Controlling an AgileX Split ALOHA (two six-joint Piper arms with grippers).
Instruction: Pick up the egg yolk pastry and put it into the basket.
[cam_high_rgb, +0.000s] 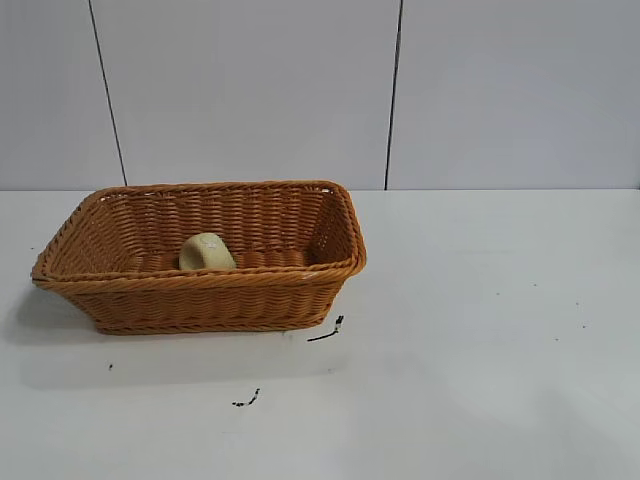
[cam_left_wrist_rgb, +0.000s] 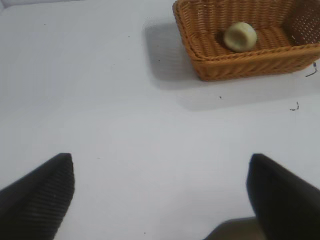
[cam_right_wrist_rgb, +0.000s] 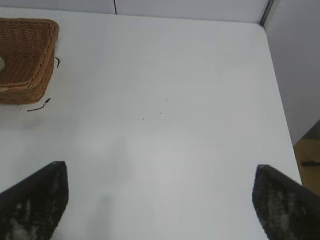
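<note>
Both grippers' jaws wide — left gripper (cam_left_wrist_rgb: 160, 195), right gripper (cam_right_wrist_rgb: 160, 200), egg yolk pastry (cam_high_rgb: 206, 252) inside basket (cam_high_rgb: 200, 295)

Egg yolk pastry (cam_left_wrist_rgb: 240, 36) lies inside the basket (cam_left_wrist_rgb: 250, 62), left hand (cam_left_wrist_rgb: 160, 192) spread wide.

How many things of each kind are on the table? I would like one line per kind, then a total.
Basket: 1
Pastry, lying inside the basket: 1
Total: 2
</note>
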